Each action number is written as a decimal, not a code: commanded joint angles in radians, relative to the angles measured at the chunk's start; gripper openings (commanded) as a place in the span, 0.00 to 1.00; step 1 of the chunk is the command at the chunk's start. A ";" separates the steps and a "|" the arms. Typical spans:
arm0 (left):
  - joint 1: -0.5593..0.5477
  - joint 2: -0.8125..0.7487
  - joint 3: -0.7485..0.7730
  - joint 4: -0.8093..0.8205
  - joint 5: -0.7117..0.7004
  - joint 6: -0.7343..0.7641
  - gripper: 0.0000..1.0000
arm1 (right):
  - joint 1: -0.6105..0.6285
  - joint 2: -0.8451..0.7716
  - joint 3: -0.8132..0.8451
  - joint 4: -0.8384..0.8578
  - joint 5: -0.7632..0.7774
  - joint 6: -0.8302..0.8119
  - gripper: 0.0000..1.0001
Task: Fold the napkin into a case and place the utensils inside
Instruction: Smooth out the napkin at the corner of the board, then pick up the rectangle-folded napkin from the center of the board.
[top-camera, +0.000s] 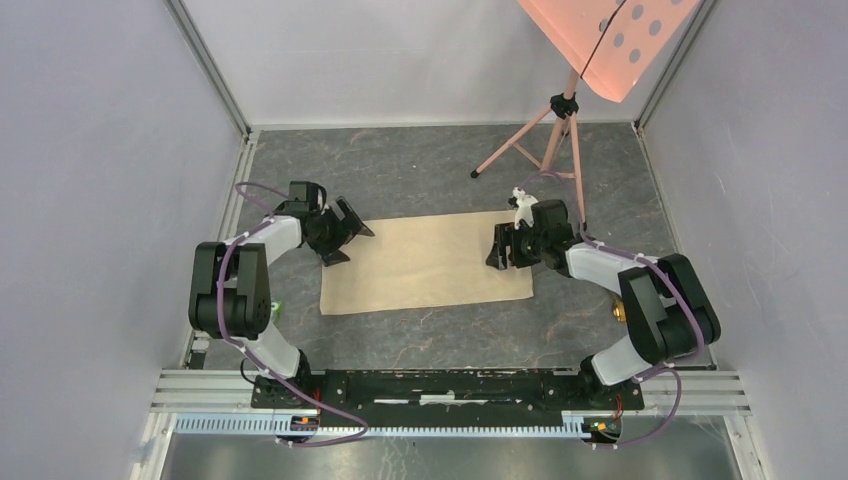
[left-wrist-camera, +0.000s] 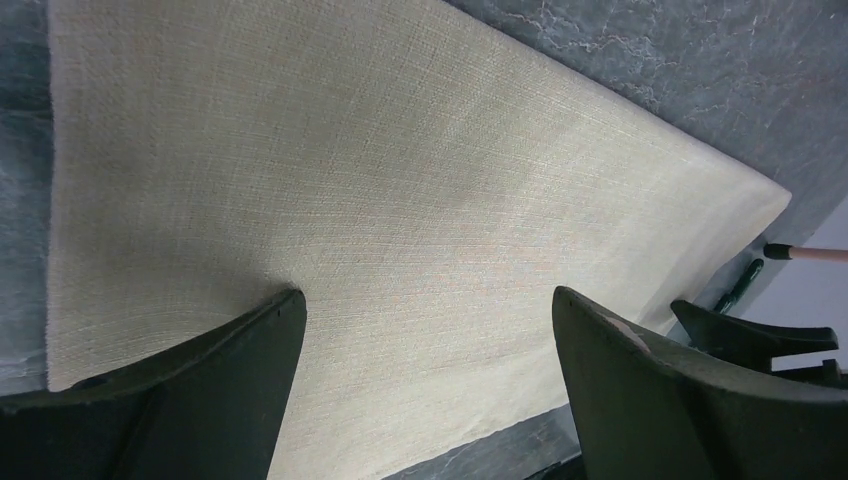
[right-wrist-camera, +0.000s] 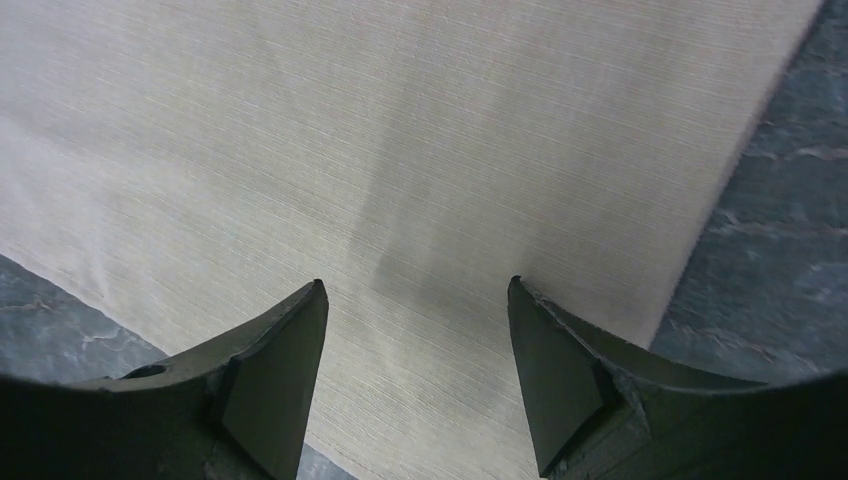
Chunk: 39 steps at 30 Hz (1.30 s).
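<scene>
Hard-to-see stuff first. A small gold-coloured metal piece peeks out beside the right arm's elbow near the right edge of the bench. The arm covers most of it, so we can't tell what it is or whether it's one piece or more. Same deal on the left: a tiny green thing sits tucked against the left arm near the left edge, too small to identify. Both wrist views crop the cloth, and from no view can we tell whether it's a single layer or doubled over.

Counting up: one napkin, two arms, and one pink tripod toward the far right corner. The tripod carries one orange-pink perforated panel that runs off the top of the frame.

The napkin lies flat around the middle of the bench as a wide rectangle. The left gripper sits over its far left corner with fingers spread wide and nothing between them. The right gripper is over its right end, fingers also well apart and holding nothing, just cloth below them. We can't tell whether either one touches the cloth.
</scene>
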 joint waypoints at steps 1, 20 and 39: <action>0.014 -0.030 0.049 -0.067 -0.019 0.092 1.00 | -0.006 -0.054 0.027 -0.150 0.105 -0.088 0.73; 0.141 0.281 0.361 -0.100 -0.145 0.078 1.00 | -0.128 0.322 0.265 0.177 -0.079 0.091 0.76; 0.019 -0.102 0.238 -0.088 -0.026 0.217 1.00 | -0.041 -0.018 0.206 -0.293 0.207 0.070 0.81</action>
